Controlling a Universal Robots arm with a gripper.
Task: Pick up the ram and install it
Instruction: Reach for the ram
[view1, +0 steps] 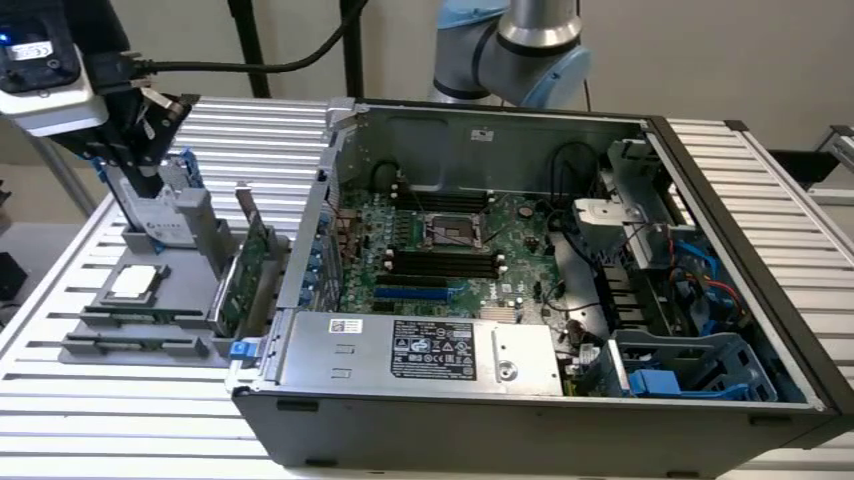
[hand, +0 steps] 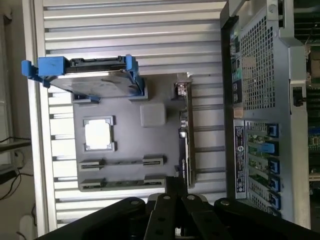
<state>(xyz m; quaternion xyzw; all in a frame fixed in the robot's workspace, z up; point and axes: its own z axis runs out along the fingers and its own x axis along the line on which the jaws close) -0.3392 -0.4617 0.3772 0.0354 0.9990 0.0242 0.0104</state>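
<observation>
Hand (view1: 130, 165) (hand: 175, 200) is up over the near end of the gray parts tray (view1: 80, 352) (hand: 125, 145), short of the blue-framed drive (view1: 170, 205) (hand: 95, 80). It is closed, and nothing is visibly in its grip. The tray sits on the slatted table (view1: 107, 420) (hand: 135, 30) toward the table edge at the exterior view's left, just beside the open PC case (view1: 534, 430) (hand: 260, 100). The ram (view1: 140, 316) (hand: 123, 162) looks like the thin dark-green stick standing on edge in the tray's slotted holders, in the row next to the square CPU chip (view1: 134, 283) (hand: 97, 135). It is apart from the hand. A second holder row (view1: 134, 346) (hand: 122, 183) is closer to the tray's near edge, and I can't tell what's in it. The tall green expansion card (view1: 247, 270) (hand: 184, 135) stands upright along the tray edge nearest the case. Inside the case, the motherboard (view1: 454, 235) lies flat, with its black memory slots (view1: 441, 262) just below the CPU socket (view1: 450, 232); no green stick is seated in them. The power supply (view1: 414, 348) is along the case's near edge.
</observation>
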